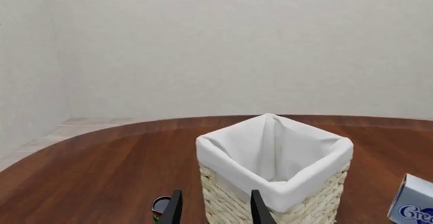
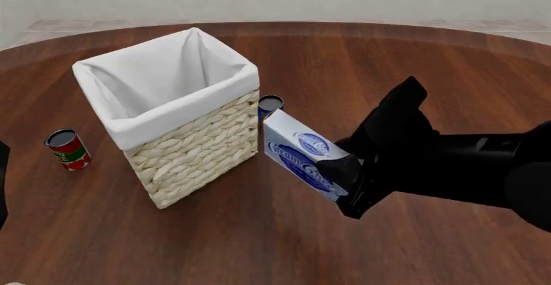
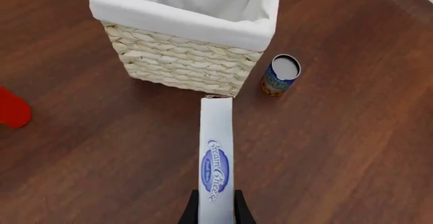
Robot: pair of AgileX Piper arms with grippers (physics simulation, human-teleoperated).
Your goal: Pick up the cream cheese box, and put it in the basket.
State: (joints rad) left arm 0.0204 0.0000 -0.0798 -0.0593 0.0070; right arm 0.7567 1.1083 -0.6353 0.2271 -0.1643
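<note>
The cream cheese box (image 2: 301,158) is a pale blue-white carton with blue script. My right gripper (image 2: 349,183) is shut on one end of it and holds it tilted just right of the basket (image 2: 185,144), outside it. In the right wrist view the box (image 3: 216,148) sticks out from between the fingers (image 3: 192,211) toward the basket's wicker wall (image 3: 182,67). My left gripper (image 1: 216,211) is open with nothing in it, facing the basket's white liner (image 1: 223,163). An edge of the box (image 1: 411,202) shows beside the basket in that view.
A red can (image 2: 68,149) stands on the brown table left of the basket. It also shows in the left wrist view. A small blue can (image 2: 270,106) stands behind the box, by the basket's right corner. Pale walls lie beyond the table's far edge.
</note>
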